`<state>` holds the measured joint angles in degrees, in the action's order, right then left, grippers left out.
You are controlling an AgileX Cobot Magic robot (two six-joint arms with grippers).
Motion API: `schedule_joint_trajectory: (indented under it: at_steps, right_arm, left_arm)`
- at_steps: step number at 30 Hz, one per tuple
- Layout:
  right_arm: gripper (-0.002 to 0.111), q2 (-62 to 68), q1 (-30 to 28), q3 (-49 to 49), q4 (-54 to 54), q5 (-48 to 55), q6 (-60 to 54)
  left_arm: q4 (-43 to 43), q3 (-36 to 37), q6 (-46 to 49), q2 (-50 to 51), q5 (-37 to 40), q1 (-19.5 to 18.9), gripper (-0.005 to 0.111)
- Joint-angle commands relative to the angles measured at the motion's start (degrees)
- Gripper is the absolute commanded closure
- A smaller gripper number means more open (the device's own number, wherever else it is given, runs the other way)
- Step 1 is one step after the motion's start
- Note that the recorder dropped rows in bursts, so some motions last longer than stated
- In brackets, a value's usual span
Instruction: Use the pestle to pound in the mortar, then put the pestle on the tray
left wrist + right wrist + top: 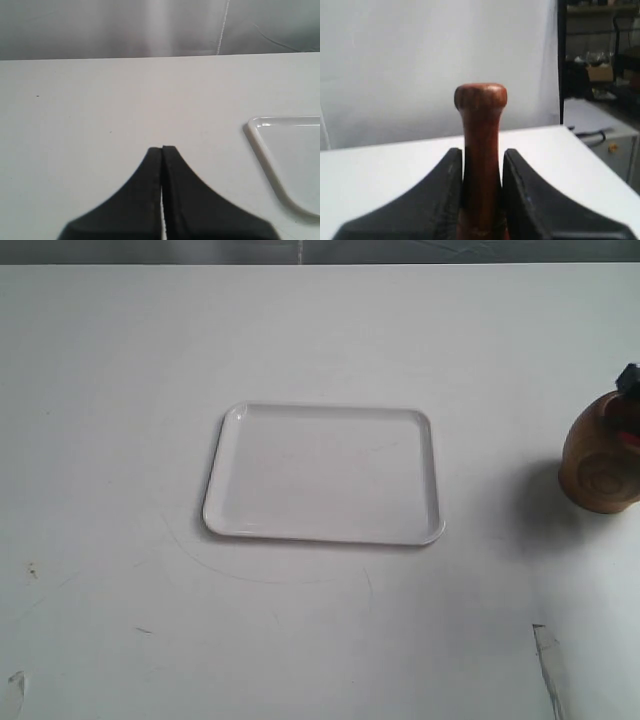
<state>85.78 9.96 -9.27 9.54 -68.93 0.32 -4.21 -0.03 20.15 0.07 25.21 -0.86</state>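
Note:
The white tray (325,472) lies flat in the middle of the table; one corner of the tray (280,150) shows in the left wrist view. The light-brown mortar (600,460) stands at the far right edge of the exterior view. Above its rim a dark bit of my right gripper (628,380) pokes in. In the right wrist view my right gripper (481,155) is shut on the pestle (481,130), whose knobbed handle stands up between the fingers. My left gripper (162,148) is shut and empty over bare table, beside the tray.
The white table (150,360) ends at a far edge with a grey backdrop behind. A pale strip (548,660) lies near the front right. Shelves and clutter (600,65) stand beyond the table's end in the right wrist view.

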Motion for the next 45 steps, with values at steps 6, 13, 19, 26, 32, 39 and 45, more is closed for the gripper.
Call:
schedule_joint_trajectory:
  at_steps: [6,13,19,26,32,39,45]
  right_arm:
    - [0.108,6.4,-0.2,-0.1,1.3,-1.0,3.9]
    - [0.108,-16.4,-0.2,-0.2,-0.6,-0.7,-0.7]
    - [0.108,-14.5,-0.2,-0.2,-0.2,2.4,-1.6]
    - [0.108,3.5,-0.2,-0.2,-0.2,-1.0,2.8]
    - [0.108,15.0,-0.2,-2.6,-0.1,-1.0,4.7]
    - [0.108,-4.5,-0.2,-2.6,-4.3,-1.0,2.9]
    - [0.108,-17.2,-0.2,-3.4,-3.4,4.6,-1.8]
  left_arm:
    - [0.4,0.0,-0.5,-0.1,-0.2,0.4,0.107]
    - [0.4,0.0,-0.5,-0.1,-0.2,0.4,0.107]
    - [0.4,0.0,-0.5,-0.1,-0.2,0.4,0.107]
    - [0.4,0.0,-0.5,-0.1,-0.2,0.4,0.107]
    - [0.4,0.0,-0.5,-0.1,-0.2,0.4,0.107]
    - [0.4,0.0,-0.5,-0.1,-0.2,0.4,0.107]
    - [0.4,0.0,-0.5,-0.1,-0.2,0.4,0.107]
